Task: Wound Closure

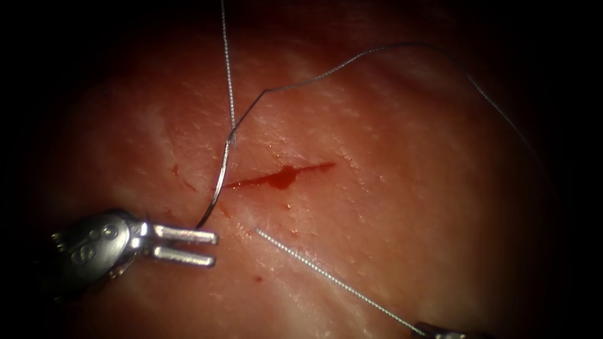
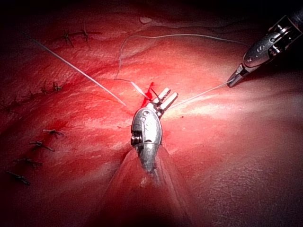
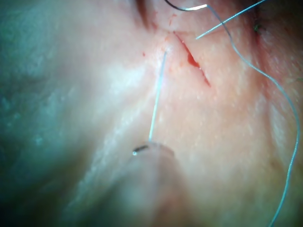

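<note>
Needle (image 1: 218, 182), curved and thin, lies against the tissue (image 1: 402, 207) just left of the cut (image 1: 282, 178), its lower end touching the upper jaw of the left end effector (image 1: 213, 248), whose jaws stand parted and grip nothing. Red fluid (image 1: 284, 177) pools in the cut. Thread (image 1: 326, 276) emerges from the tissue below the cut's left end and runs taut to the right end effector (image 2: 233, 83), closed on it; that tension likely keeps the strand off the wound. A slack loop arcs above the cut.
</note>
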Controlling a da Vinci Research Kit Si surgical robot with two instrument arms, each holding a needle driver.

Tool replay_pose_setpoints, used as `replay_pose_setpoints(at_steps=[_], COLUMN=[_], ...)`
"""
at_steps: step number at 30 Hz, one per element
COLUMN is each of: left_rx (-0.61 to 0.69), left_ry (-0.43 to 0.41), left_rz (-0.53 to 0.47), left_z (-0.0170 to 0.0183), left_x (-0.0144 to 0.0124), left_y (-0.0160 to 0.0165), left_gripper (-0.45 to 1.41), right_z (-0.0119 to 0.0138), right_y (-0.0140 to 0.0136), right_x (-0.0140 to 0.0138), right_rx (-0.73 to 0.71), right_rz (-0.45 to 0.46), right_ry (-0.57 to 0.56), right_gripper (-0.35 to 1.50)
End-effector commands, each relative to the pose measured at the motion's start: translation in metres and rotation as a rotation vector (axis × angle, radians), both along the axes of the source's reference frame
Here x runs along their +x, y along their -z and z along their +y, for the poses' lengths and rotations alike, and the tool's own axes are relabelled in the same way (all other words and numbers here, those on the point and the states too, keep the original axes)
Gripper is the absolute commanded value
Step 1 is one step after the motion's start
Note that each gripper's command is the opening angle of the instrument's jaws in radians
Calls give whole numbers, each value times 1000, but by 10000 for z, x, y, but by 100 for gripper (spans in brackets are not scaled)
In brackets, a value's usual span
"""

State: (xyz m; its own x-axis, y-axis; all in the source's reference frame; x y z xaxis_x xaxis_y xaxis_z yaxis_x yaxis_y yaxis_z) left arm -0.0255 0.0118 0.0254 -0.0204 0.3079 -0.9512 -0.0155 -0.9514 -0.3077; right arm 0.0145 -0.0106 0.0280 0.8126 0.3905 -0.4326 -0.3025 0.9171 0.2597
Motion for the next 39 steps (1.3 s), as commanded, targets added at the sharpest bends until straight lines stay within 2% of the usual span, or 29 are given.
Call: replay_pose_setpoints(at_steps=[1, 10, 11, 12, 13, 15, 16, 22, 26, 29, 35, 39], left_rx=[-1, -1, -1, -1, -1, -1, -1, -1, -1, -1, 0, 0], left_ry=[-1, -1, -1, -1, -1, -1, -1, -1, -1, -1, -2, -4], left_rz=[-2, -2, -2, -2, -2, -2, -2, -2, -2, -2, -3, -4], left_z=[1, 1, 1, 1, 1, 1, 1, 1, 1, 1, 1, 1], left_x=[-5, -5, -5, -5, -5, -5, -5, -5, -5, -4, -3, 0], left_y=[-7, -7, -7, -7, -7, -7, -7, -7, -7, -7, -7, -7], left_gripper=[-45, -45, -45, -45, -45, -45, -45, -45, -45, -45, -45, -45], right_z=[0, -4, -2, 2, 5, 16, 21, 62, 96, 114, 128, 132], right_y=[-7, -8, -7, -6, -4, 3, 7, 53, 80, 94, 95, 87], right_x=[-3, -21, -20, -19, -18, -14, -11, 8, 27, 54, 126, 158], right_rx=[4, 39, 36, 16, -7, -50, -63, -52, -94, -101, -113, -118], right_rz=[1, -13, -8, 9, 26, 54, 66, 219, 273, 288, 302, 287], right_ry=[-5, -30, -44, -67, -94, -156, -184, -293, -357, -391, -361, -320], right_gripper=[-35, -35, 14, 76, 110, 140, 146, 148, 148, 148, 146, 146])
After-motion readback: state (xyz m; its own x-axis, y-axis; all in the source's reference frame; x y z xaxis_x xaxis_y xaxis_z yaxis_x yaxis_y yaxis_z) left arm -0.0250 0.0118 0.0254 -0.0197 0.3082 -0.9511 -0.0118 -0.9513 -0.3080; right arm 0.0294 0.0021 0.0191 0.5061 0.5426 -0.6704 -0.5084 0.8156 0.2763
